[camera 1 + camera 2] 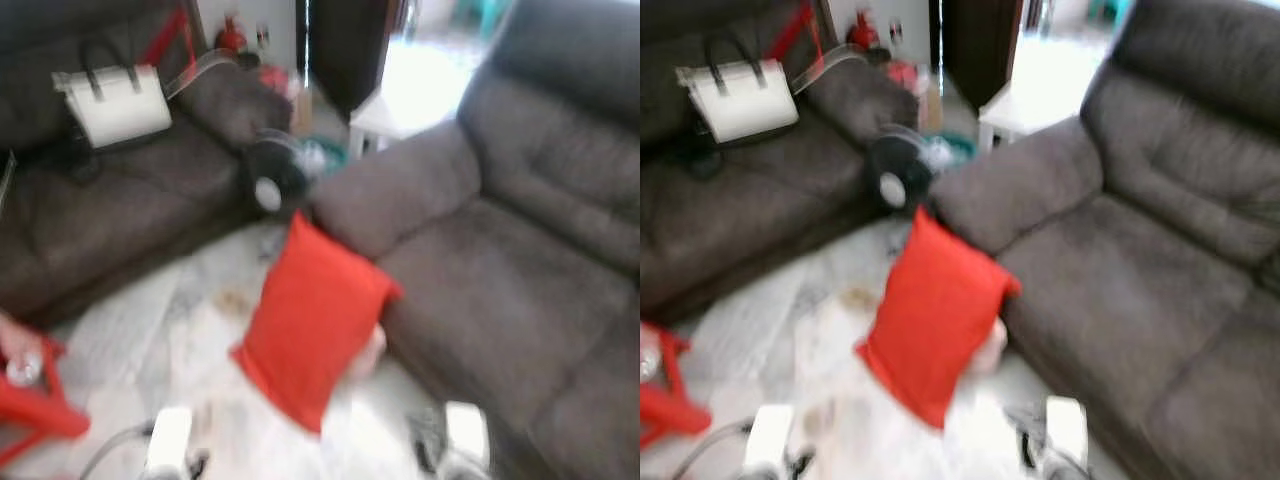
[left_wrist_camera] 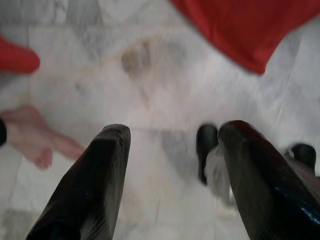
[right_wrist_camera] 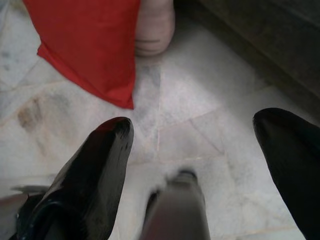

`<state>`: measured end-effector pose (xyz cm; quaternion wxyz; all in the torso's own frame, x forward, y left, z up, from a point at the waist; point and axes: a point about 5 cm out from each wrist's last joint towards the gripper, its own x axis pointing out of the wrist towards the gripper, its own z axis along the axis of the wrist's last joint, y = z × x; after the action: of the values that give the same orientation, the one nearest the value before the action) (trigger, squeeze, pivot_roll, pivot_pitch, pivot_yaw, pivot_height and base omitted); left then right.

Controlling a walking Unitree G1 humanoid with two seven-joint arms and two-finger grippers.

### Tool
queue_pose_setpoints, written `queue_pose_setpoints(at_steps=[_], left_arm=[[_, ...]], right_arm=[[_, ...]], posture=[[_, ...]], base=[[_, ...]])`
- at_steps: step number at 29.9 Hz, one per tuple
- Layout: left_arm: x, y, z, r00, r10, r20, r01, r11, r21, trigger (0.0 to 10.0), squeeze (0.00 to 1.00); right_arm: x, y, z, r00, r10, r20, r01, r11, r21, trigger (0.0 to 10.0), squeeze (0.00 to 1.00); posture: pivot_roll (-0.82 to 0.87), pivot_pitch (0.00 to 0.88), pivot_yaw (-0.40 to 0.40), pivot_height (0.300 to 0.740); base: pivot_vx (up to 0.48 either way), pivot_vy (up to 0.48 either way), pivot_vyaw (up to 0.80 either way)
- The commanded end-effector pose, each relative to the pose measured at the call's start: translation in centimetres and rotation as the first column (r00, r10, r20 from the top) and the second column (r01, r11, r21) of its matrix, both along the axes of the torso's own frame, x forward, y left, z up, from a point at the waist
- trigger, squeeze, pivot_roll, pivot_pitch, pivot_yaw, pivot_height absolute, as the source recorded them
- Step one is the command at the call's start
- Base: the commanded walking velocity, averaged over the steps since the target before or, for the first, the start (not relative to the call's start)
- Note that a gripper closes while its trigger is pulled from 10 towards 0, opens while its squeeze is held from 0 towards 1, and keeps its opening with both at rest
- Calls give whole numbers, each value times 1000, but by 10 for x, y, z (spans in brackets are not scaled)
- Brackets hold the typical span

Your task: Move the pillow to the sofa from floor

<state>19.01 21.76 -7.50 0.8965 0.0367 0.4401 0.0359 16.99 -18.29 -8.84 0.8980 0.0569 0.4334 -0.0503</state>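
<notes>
On the marble floor (image 1: 130, 340), red pillow (image 1: 310, 325) stands tilted against the right sofa (image 1: 500, 290) front, with a pale cushion-like object (image 3: 155, 25) behind it. Left end effector (image 2: 172, 165) and right end effector (image 3: 192, 150) both spread wide, empty, above floor near pillow.

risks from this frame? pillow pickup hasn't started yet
1. The red pillow leans against the sofa edge with a pale cushion-like object behind it; a grasp could catch both or knock the pillow flat.
2. What looks like a person's hand is near the open left gripper at floor level; contact is possible.
3. The head views are blurred, so the right gripper, also open, may be aimed poorly.
</notes>
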Motion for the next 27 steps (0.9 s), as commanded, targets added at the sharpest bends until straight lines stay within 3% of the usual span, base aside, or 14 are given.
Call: queue_pose_setpoints(at_steps=[1,27], left_arm=[[-1,-5,-2,1000,-1,-9,1,1000,-15,10000,0],[-1,-4,-2,1000,1,-8,-1,1000,-15,10000,0]], right_arm=[[-10,-10,-3,999,-31,-31,30,999,-17,10000,0],[-10,-10,-3,999,-41,-29,41,999,-10,10000,0]], posture=[[67,80,-1,740],[70,84,-1,740]], base=[[259,0,0],[256,0,0]])
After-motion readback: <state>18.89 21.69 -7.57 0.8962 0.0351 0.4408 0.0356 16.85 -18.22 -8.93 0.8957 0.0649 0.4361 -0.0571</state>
